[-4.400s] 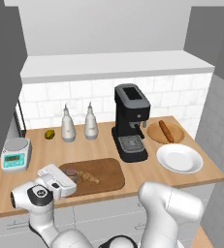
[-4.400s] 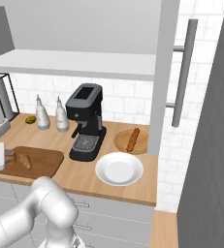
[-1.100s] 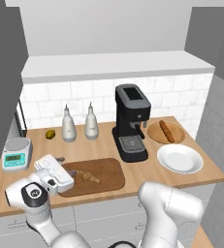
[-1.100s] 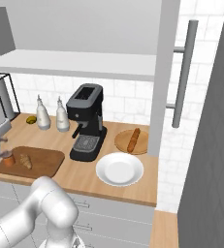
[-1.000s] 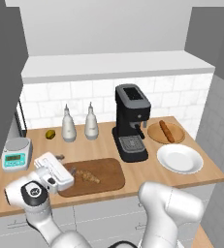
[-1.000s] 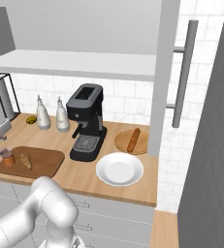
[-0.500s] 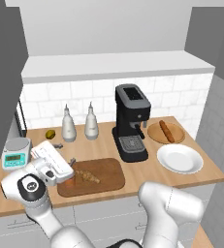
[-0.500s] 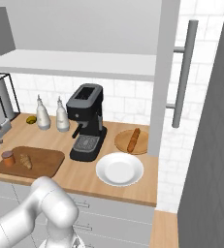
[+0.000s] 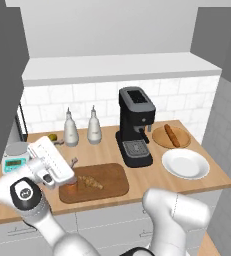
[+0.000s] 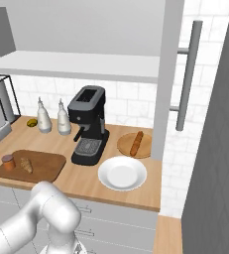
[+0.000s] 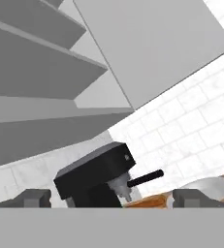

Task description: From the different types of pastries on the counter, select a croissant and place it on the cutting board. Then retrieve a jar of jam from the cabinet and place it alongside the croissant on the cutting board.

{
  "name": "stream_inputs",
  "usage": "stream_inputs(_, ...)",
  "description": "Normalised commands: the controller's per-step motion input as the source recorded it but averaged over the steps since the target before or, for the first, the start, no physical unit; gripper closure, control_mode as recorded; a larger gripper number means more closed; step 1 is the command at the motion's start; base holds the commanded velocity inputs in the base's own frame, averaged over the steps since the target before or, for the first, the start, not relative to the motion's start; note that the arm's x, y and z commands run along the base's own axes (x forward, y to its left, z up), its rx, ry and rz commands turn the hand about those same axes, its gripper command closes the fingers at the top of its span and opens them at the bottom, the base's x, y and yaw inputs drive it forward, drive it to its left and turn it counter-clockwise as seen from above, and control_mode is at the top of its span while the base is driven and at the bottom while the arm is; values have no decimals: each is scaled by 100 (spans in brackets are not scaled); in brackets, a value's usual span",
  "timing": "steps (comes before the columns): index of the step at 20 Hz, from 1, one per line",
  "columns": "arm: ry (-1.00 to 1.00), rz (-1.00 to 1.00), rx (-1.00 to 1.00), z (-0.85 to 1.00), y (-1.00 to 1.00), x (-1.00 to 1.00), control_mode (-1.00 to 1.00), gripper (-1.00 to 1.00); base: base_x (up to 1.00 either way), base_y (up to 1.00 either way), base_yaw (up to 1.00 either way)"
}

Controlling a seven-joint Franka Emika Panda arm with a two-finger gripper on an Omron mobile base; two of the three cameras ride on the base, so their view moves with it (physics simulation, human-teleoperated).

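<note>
The dark wooden cutting board [image 9: 107, 181] [image 10: 44, 166] lies on the counter [image 9: 152, 180] left of the coffee machine. The golden croissant [image 9: 91, 182] [image 10: 26, 165] rests near the board's middle. The small jar of jam [image 9: 71, 188] [image 10: 7, 161] stands upright on the board's left end, apart from the croissant. My gripper [image 9: 66, 156] [image 11: 114, 198] hovers left of the jar, tilted up toward the coffee machine, open with nothing between its fingertips [image 11: 33, 197]. The stick pastry [image 9: 171, 135] [image 10: 136, 143] lies on a round wooden plate at the right.
A black coffee machine [image 9: 134, 127] [image 10: 88, 126] [image 11: 96, 177] stands right of the board. A white plate [image 9: 185, 164] [image 10: 122, 173] sits right of it. Two white bottles [image 9: 70, 130] [image 10: 44, 120] stand by the tiled wall, a scale [image 9: 15, 157] at the far left. A shelf overhangs the counter.
My hand has lifted off the board's left end and tipped upward, leaving the jar standing there. It has left the right base view. Jaws opened.
</note>
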Motion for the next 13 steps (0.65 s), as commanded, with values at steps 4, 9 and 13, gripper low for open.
stream_inputs(4, -15, -7, 0, 57, 0, -51, -100, -100, 0, 0, 0)
stream_inputs(9, -5, -8, 0, 35, -7, -62, -100, -100, 0, 0, 0)
stream_inputs(13, 0, -5, 0, 7, -28, -35, -100, -100, 0, 0, 0)
